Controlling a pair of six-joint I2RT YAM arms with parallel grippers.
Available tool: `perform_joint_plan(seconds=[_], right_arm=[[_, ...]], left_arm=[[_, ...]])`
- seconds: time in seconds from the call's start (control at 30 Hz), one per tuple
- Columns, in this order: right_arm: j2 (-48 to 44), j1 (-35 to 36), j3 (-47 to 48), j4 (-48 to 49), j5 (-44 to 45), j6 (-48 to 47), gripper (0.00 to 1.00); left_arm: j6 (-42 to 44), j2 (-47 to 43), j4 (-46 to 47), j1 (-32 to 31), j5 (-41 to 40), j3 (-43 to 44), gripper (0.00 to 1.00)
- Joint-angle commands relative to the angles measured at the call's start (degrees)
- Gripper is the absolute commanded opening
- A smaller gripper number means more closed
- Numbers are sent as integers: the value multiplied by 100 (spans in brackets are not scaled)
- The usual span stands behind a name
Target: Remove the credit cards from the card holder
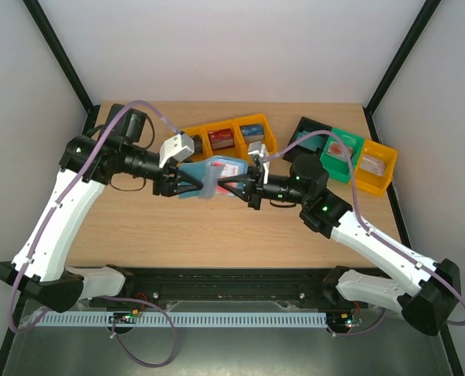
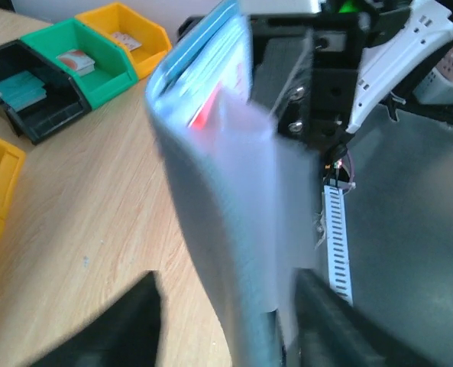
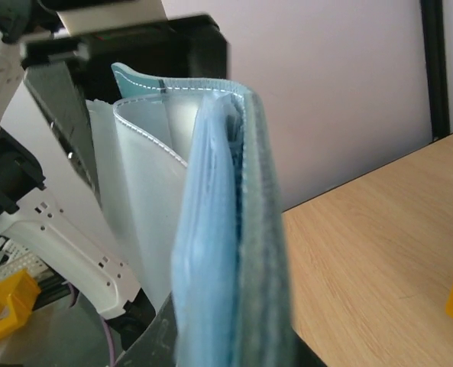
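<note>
Gripping the card holder (image 1: 215, 172) with the right hand clamped, left hand (image 1: 197, 188) open around the other end.

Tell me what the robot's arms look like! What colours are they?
Both the left arm and right arm wear long white shells with black joints and tiny green lights. A lilac cable loops along each. The left gripper and right gripper are black, each with a pale camera block behind.

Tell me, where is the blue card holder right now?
In the top view, the card holder is near the middle of the table, pinched between the right fingers, with the left fingers open around its other end, just in front of the yellow bins.
</note>
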Motion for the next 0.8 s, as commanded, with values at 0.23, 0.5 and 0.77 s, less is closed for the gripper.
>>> perform_joint_plan(seconds=[0.23,0.5,0.77], right_arm=[[-83,35,368,-117,1314,749,2],[176,35,90,832,988,1380,2],[160,34,75,764,-15,953,2]], left_arm=[[-775,36,1006,-110,-636,-709,95],[-1223,150,1765,-248,-1504,-1239,97],[-1125,118,1753,-267,-1534,-1191,39]])
